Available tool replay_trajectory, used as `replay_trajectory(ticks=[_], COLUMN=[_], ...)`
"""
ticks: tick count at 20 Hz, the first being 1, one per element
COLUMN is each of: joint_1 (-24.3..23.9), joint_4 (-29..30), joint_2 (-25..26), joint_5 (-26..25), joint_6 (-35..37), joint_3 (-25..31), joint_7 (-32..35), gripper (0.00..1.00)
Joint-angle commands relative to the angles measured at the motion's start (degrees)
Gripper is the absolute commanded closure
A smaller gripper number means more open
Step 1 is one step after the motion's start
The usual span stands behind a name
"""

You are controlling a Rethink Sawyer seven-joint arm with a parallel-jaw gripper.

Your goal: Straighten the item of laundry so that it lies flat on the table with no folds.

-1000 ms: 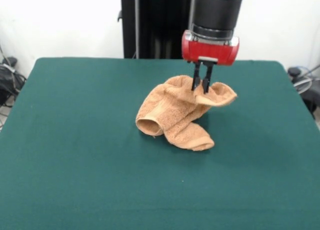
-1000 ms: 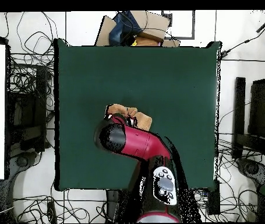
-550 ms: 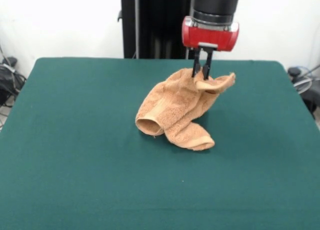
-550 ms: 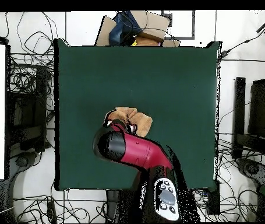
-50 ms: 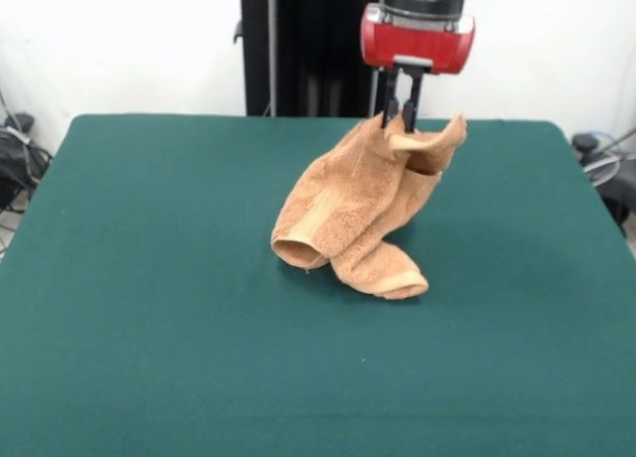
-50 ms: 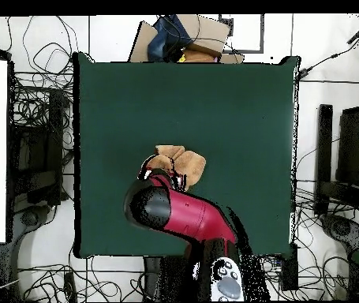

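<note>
The item of laundry (image 5: 353, 214), a light orange-tan terry towel, is crumpled near the middle of the dark green table (image 5: 149, 278). My gripper (image 5: 398, 119) is shut on its upper edge and holds that part raised, so the cloth hangs in folds down to a rolled end resting on the table. From overhead, the towel (image 6: 184, 162) peeks out just beyond the red arm, which hides the gripper and much of the cloth.
Cables and dark equipment (image 6: 32, 142) lie off the table's sides in the overhead view. A cardboard box (image 6: 184, 35) sits past the far edge. Black gear (image 5: 20, 154) shows at the table's left edge in the front view.
The gripper has risen with the towel's edge held in it, pulling the cloth taller and more upright. The lower rolled end has stayed on the table.
</note>
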Motion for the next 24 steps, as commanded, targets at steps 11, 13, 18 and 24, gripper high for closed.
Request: replay_trajectory(ticks=[11,13,18,24], joint_1=[1.38,1.73,1.63,2.16], joint_4=[5.86,6.24,7.12,8.02], joint_2=[-7.86,-8.51,-9.72,-10.84], joint_5=[4.32,4.61,5.93,6.77], joint_6=[3.39,4.17,5.16,5.33], joint_3=[0.56,0.13,0.04,-0.97], joint_7=[15.06,15.04,15.26,15.52], gripper=[1.00,1.00,1.00,1.00])
